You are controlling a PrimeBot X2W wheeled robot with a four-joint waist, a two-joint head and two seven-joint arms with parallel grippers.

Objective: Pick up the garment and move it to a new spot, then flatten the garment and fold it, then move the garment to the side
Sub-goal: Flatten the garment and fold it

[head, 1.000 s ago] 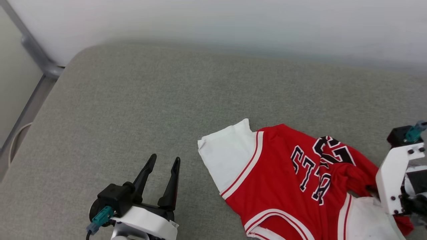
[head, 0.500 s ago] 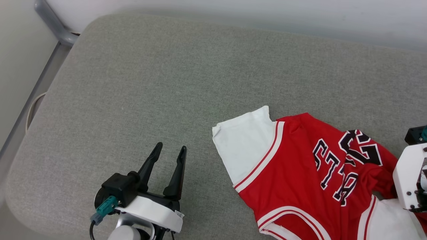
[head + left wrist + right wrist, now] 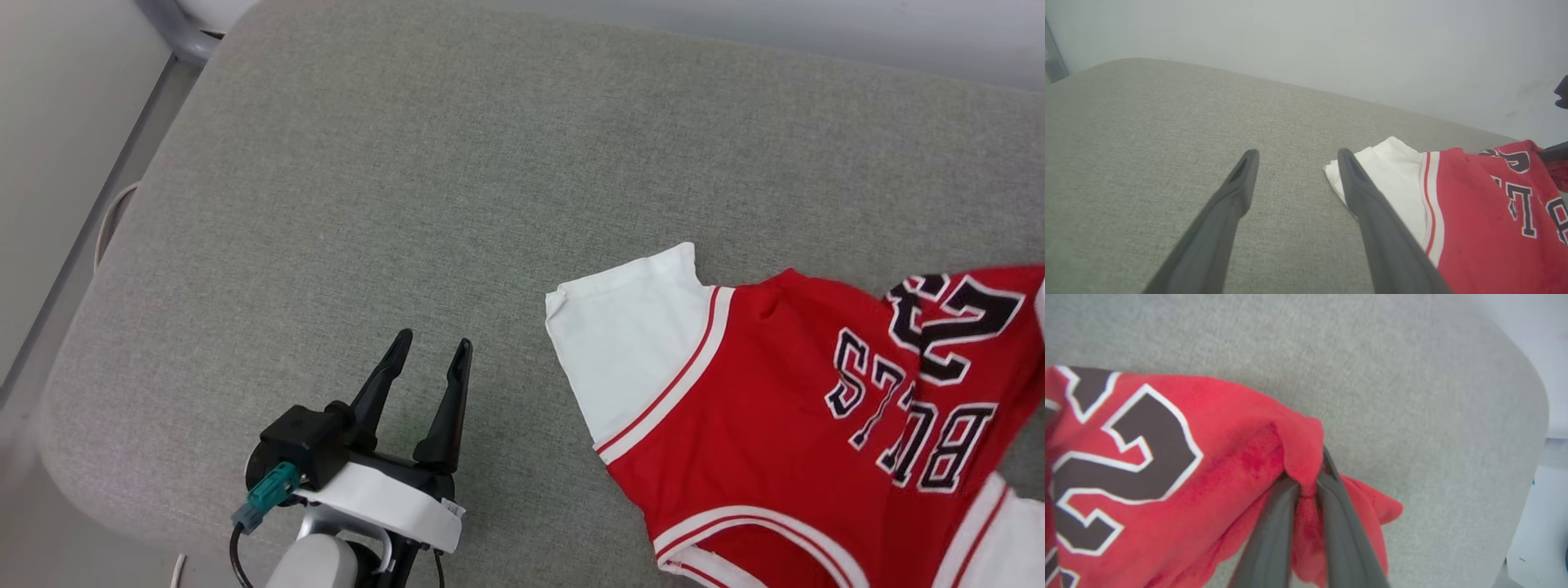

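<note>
Lifting the garment [image 3: 1167,457] looks like the step now, and the right gripper [image 3: 1306,473] has its two dark fingers pinched tight on a bunched red fold near the big number. To do it well, the arm should go up slowly and hold on hard, because the cloth looks thin and floppy and could slip out. How much cloth sits inside the pinch is hard to see. In the head view the garment [image 3: 775,425] lies at about four o'clock on the grey cushion [image 3: 408,163], with its white sleeve [image 3: 629,343] pointing toward eleven o'clock. The red part is soft and wrinkly, with white stripes and black letters edged in white. The cushion is rough and woven, with round corners. The left gripper [image 3: 434,341] waits at seven o'clock, fingers wide apart, holding nothing.
</note>
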